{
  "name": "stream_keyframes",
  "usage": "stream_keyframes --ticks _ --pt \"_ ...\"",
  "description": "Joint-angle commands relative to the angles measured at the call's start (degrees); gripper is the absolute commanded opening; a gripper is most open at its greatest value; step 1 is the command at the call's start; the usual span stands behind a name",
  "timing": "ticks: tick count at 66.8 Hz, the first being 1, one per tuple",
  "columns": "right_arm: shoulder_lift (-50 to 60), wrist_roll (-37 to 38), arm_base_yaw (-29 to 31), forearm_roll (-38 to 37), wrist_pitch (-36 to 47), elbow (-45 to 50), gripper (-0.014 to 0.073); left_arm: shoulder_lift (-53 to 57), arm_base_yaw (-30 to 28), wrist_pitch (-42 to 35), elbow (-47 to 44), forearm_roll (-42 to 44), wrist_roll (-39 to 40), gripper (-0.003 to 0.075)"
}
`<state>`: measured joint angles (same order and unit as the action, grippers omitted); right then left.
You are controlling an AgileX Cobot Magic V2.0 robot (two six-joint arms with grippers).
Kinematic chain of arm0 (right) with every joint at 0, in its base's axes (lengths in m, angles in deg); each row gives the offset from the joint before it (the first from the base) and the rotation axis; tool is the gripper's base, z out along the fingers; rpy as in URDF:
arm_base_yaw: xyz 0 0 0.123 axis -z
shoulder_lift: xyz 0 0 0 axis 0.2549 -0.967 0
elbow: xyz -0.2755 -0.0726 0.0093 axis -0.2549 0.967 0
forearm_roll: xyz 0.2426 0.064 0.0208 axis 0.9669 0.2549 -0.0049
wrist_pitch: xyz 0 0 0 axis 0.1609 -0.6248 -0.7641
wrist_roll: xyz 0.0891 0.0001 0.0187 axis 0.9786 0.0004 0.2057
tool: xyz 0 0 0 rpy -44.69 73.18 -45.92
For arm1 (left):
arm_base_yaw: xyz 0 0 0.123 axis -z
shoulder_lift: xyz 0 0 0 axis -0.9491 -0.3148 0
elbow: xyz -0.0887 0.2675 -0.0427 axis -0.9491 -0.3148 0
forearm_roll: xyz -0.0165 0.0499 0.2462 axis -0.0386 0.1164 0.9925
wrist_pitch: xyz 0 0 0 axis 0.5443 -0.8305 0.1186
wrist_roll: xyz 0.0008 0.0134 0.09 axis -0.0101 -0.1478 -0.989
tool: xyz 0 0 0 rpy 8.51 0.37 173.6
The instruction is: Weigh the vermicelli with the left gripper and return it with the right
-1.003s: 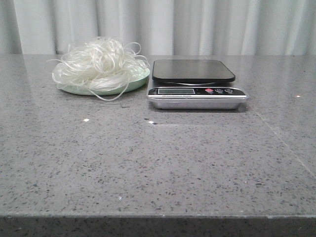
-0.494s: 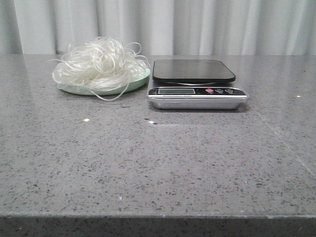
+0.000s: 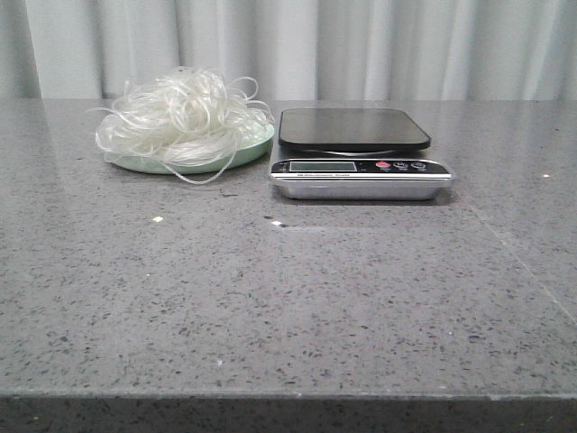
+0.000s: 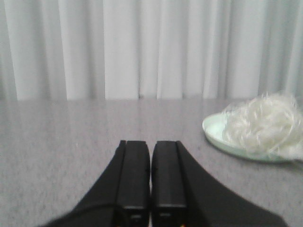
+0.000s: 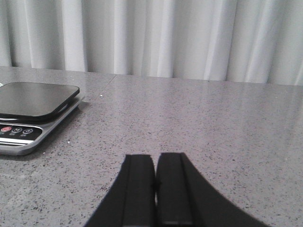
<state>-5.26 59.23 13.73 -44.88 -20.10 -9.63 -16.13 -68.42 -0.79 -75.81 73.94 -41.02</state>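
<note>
A grey speckled stone table (image 3: 288, 298) fills the front view, its near edge running along the bottom. Towards the back, left of centre, sits a pale green plate (image 3: 257, 144), its rim showing on the right side. Just beside it, to the right, stands a kitchen scale (image 3: 359, 155) with a dark, flat, rounded-square platform (image 3: 353, 128) and a silver front panel. That panel carries a small display (image 3: 322, 166) and a row of buttons (image 3: 399, 166), one of them red; the display reading is too small to make out. Behind the table hangs a pale pleated curtain (image 3: 297, 45).
</note>
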Motion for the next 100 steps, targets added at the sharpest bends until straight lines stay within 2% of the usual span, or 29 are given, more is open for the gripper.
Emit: stream_keyframes --ticks 1,5,9,21,32,36,62,67,71,82,86,100 --pt "0.92 -0.57 0.14 -0.88 4.46 -0.44 0.0167 1.08 -0.22 -15.32 0.01 -0.33 0.44 0.0133" --pt "0.92 -0.57 0.1 -0.88 4.45 -0.44 0.0167 0.95 -0.22 -17.07 1.72 -0.33 0.44 0.0133" --pt "0.92 -0.57 -0.04 -0.88 4.45 -0.44 0.0167 0.03 -0.22 -14.89 5.38 0.03 0.44 0.0133" --pt "0.92 -0.57 -0.08 -0.88 4.45 -0.44 0.0167 -8.28 -0.22 0.35 18.7 1.88 0.44 0.0133" --pt "0.92 -0.57 -0.08 -0.88 4.45 -0.44 0.0167 -18.73 -0.22 14.08 29.46 -2.67 0.55 0.0133" --pt "0.92 -0.57 -0.08 -0.88 4.45 -0.44 0.0167 -21.14 -0.22 16.33 31.0 -2.67 0.55 0.0133" --pt "0.92 -0.57 -0.08 -0.88 4.45 -0.44 0.0167 -29.31 -0.11 14.17 31.5 -2.67 0.55 0.0143" --pt "0.92 -0.57 -0.08 -0.88 4.45 -0.44 0.0167 -30.78 1.26 14.17 33.25 -1.93 0.43 0.0196" --pt "0.92 -0.57 -0.08 -0.88 4.45 -0.44 0.0167 -32.34 3.35 14.79 35.22 -1.66 0.06 0.028" --pt "0.92 -0.57 -0.08 -0.88 4.45 -0.44 0.0167 -39.87 9.61 15.8 42.63 -1.44 -0.17 0.0582" --pt "0.92 -0.57 -0.08 -0.88 4.45 -0.44 0.0167 -43.16 11.19 16.49 45.84 -1.44 -0.17 0.0636" --pt "0.92 -0.57 -0.08 -0.88 4.45 -0.44 0.0167 -58.22 18.12 23.94 61.53 -1.44 -0.17 0.0652"
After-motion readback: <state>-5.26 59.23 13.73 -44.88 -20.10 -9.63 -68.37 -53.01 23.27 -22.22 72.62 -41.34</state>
